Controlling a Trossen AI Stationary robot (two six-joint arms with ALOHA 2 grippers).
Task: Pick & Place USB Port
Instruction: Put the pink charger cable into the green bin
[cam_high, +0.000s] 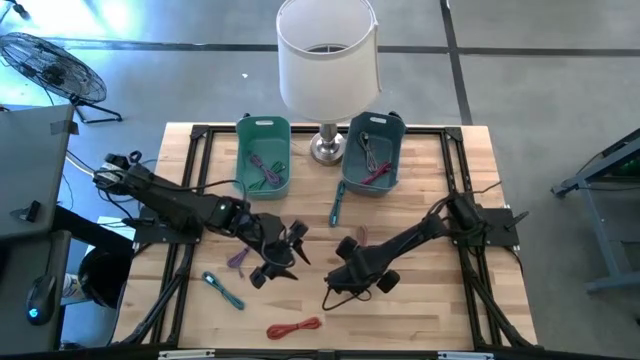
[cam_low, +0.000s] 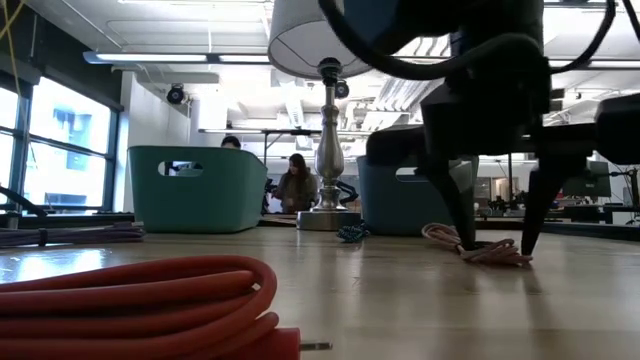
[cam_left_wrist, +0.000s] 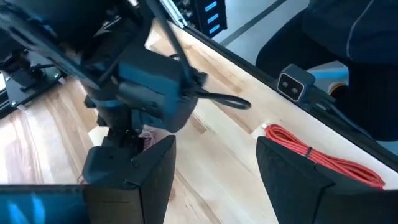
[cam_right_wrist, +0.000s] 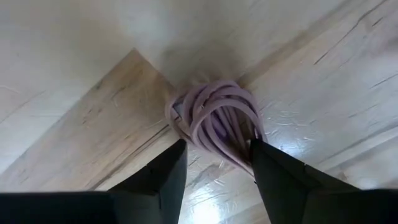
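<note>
A mauve-pink coiled cable (cam_right_wrist: 214, 121) lies flat on the wooden table, right of centre (cam_high: 361, 234). My right gripper (cam_right_wrist: 217, 162) points steeply down over it, open, with one finger on each side of the coil's near end; the low view shows both fingertips down by the coil (cam_low: 490, 250). My left gripper (cam_high: 293, 252) hovers open above the table's middle, left of the right gripper, with nothing between its fingers (cam_left_wrist: 214, 155). At the far edge stand a green bin (cam_high: 264, 130) and a blue bin (cam_high: 372, 128), each with cables inside. My right gripper comes at the coil's near end (cam_right_wrist: 245, 140) from above, its two fingers astride the bundle of loops. One finger (cam_right_wrist: 267, 168) stands right against the loops, but I cannot tell whether it touches them. The coil lies flat on the table.
A lamp (cam_high: 327, 60) stands between the bins. Loose cables lie about: purple (cam_high: 238, 258), blue (cam_high: 222, 290), red near the front edge (cam_high: 293, 327) (cam_low: 140, 300), teal before the blue bin (cam_high: 337, 205). A black frame (cam_high: 200, 135) edges the table.
</note>
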